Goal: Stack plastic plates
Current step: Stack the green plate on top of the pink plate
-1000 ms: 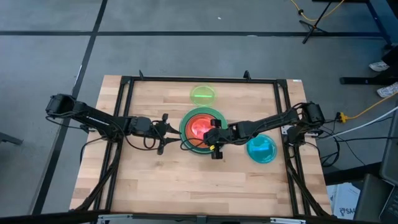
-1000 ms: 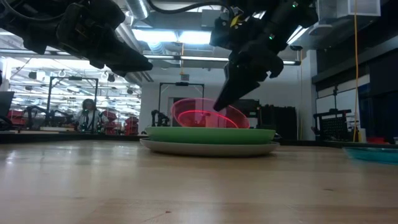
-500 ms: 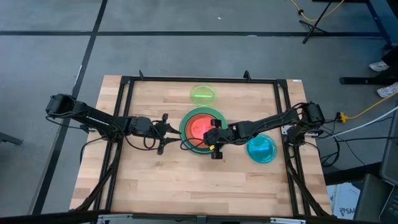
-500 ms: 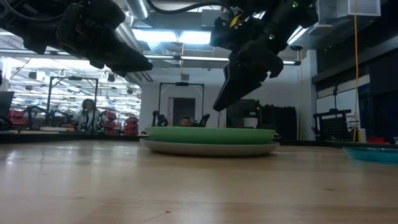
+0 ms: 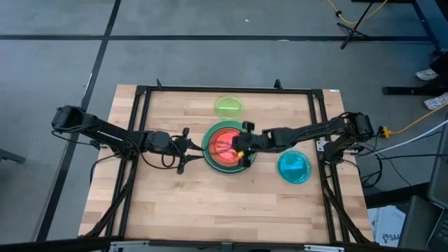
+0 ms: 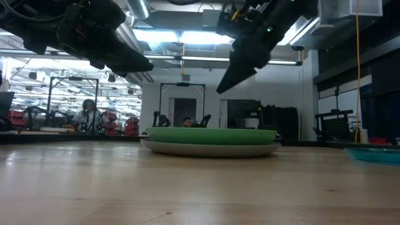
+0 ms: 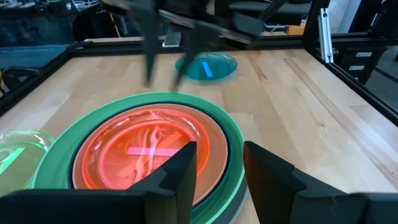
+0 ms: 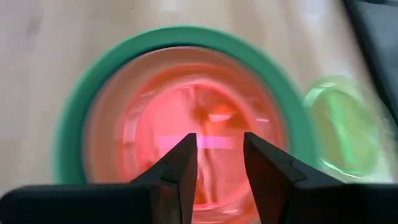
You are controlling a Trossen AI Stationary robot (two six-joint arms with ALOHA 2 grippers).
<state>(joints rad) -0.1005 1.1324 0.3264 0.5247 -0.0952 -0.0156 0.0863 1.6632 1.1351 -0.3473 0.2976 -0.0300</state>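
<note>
A stack of plastic plates (image 5: 224,145) sits at the table's middle: a grey plate at the bottom (image 6: 209,149), green ones above it (image 7: 231,140), and a translucent pink-orange plate (image 7: 146,158) lying flat on top. A small lime plate (image 5: 229,106) lies beyond the stack and a cyan plate (image 5: 294,168) to its right. My right gripper (image 5: 245,143) hangs open above the stack's right part (image 8: 217,155), high over it in the low view (image 6: 222,87). My left gripper (image 5: 183,149) stands open just left of the stack (image 7: 217,168), touching nothing.
A black metal frame (image 5: 143,94) runs around the table top. Bare wood lies on the near side of the stack (image 5: 210,203) and at the far left. In the low view a room with a person (image 6: 87,115) shows behind the table.
My right gripper has opened and let go of the pink plate, which stood tilted on the stack and now lies flat in it. The gripper has then risen and gone a little toward the table's far edge, over the stack.
</note>
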